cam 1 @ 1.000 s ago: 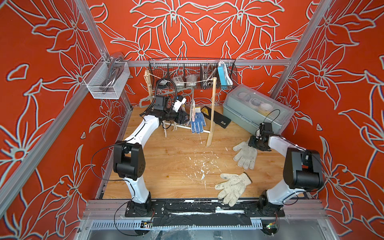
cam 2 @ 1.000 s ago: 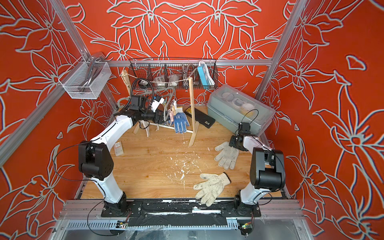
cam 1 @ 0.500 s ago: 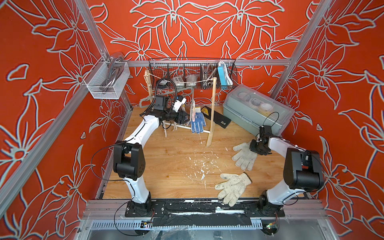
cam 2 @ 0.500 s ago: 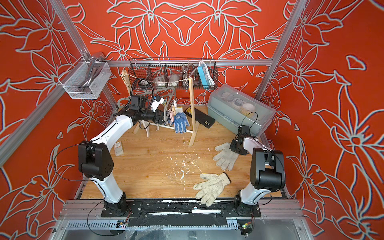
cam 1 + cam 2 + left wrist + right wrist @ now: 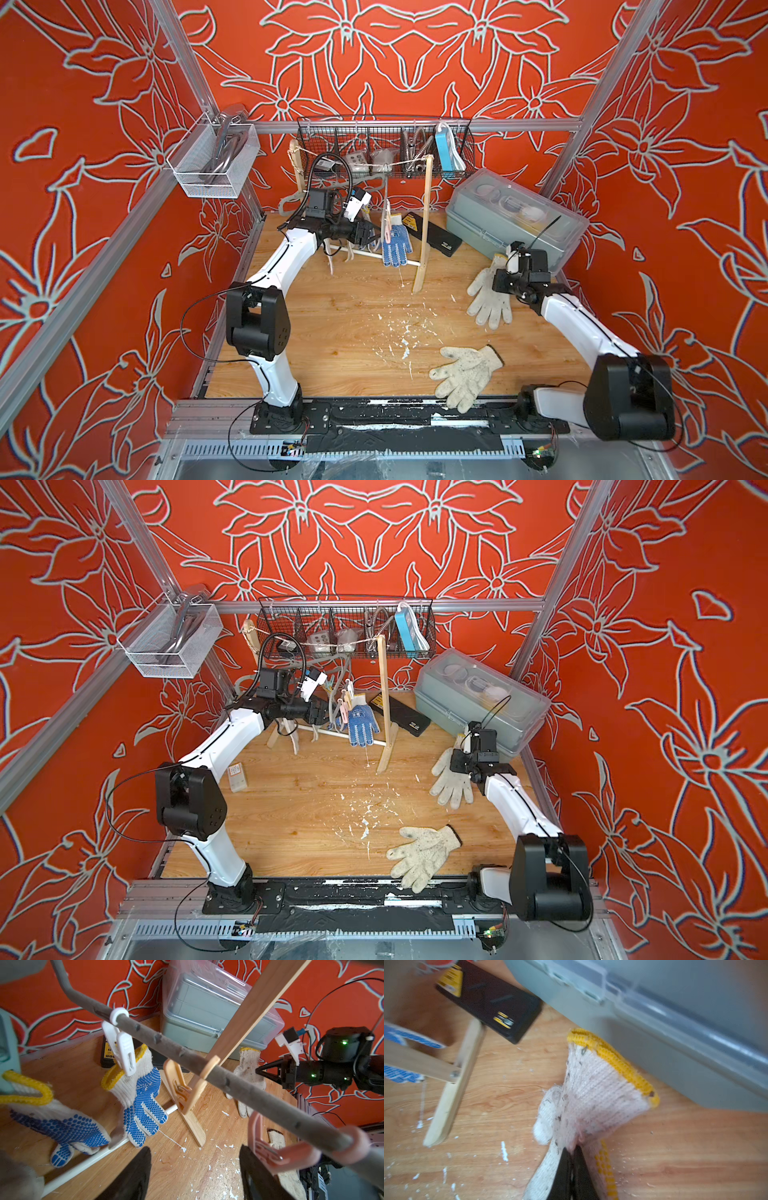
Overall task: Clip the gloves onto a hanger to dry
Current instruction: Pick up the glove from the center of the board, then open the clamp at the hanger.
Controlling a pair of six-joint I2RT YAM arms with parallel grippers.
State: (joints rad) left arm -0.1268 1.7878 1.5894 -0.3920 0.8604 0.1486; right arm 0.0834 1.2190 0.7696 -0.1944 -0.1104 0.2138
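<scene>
The wooden table (image 5: 332,324) fills the middle of both top views, littered with white flecks. Against its upper right edge sits a grey plastic box (image 5: 515,216) with a clear lid. In the upper centre stands a wooden rack (image 5: 424,232), and from it hangs a grey hanger bar (image 5: 249,1093) that crosses the left wrist view on a slant.

The yellow-cuffed glove (image 5: 488,295) lies at the right of the frame, just below the grey box. Its long axis runs up and down the picture, with the cuff toward the box and the fingers pointing at the lower edge. It is off-white knit flecked with dark bits, with a yellow cuff rim and a strip of yellow dots showing in the right wrist view (image 5: 596,1093).

The front glove (image 5: 465,374) lies flat at the lower right. Its dark-edged cuff is to the right and its fingers point down and left, onto the black front rail. It is grubby and speckled grey.

The blue-dotted glove (image 5: 141,1101) hangs cuff up and fingers down, its yellow-edged cuff pinched in a white clip (image 5: 122,1051). A second blue-dotted glove (image 5: 58,1126) hangs at the left of that view, partly cut off.

The right gripper (image 5: 572,1159) has its jaws pressed together on the knit of the yellow-cuffed glove just below the flared cuff. The left gripper (image 5: 195,1172) stands with its jaws apart, holding nothing, under the bar. An orange clip (image 5: 180,1088) hangs on the bar above it. A pink clip (image 5: 268,1147) hangs just beside one finger; I cannot tell whether they touch.
</scene>
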